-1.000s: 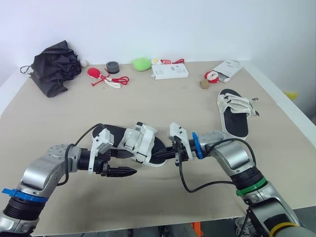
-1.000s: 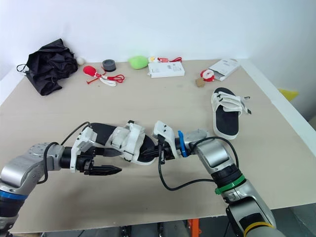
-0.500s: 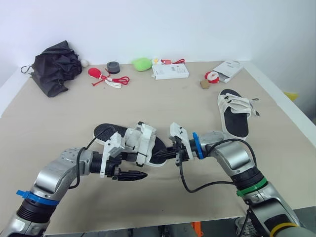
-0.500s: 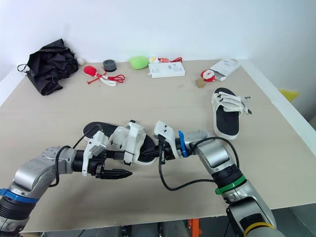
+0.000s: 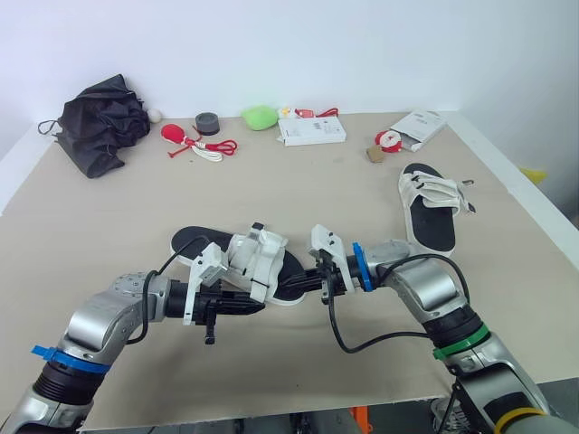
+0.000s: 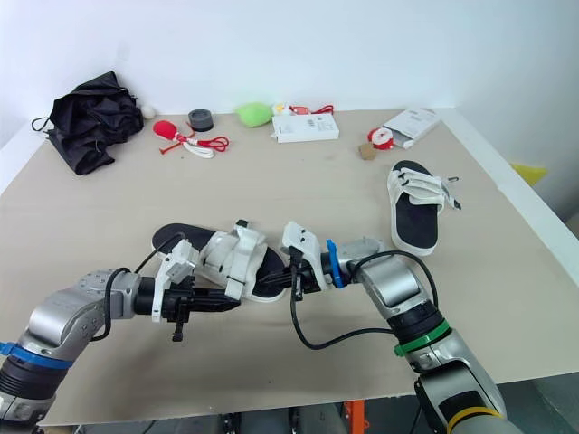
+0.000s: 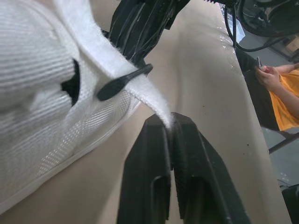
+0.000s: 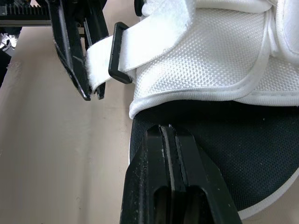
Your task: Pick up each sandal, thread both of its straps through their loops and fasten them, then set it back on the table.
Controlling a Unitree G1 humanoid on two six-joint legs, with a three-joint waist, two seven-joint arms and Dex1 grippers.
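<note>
A white-strapped sandal with a black footbed point(image 5: 261, 260) lies on the table in front of me. One white strap point(image 7: 135, 88) runs through its black loop point(image 7: 124, 81), and my left gripper point(image 7: 170, 125) is shut on the strap's tip, at the sandal's near side point(image 5: 256, 306). The right wrist view shows the same strap point(image 8: 154, 39), the loop point(image 8: 119, 53) and the left gripper point(image 8: 91, 91). My right gripper point(image 5: 306, 282) is shut, its tips point(image 8: 167, 133) resting on the footbed at the sandal's right end. The second sandal point(image 5: 430, 203) lies at the right.
Along the table's far edge lie a black bag point(image 5: 101, 122), red cords point(image 5: 194, 143), a grey tape roll point(image 5: 207, 122), a green object point(image 5: 260, 116), a white box point(image 5: 310, 131) and a booklet point(image 5: 418, 127). A person in orange point(image 7: 285, 98) is beyond the table's near edge.
My left gripper moved right to the sandal, turned its wrist and closed on the strap's tip. The right gripper and both sandals stayed put.
</note>
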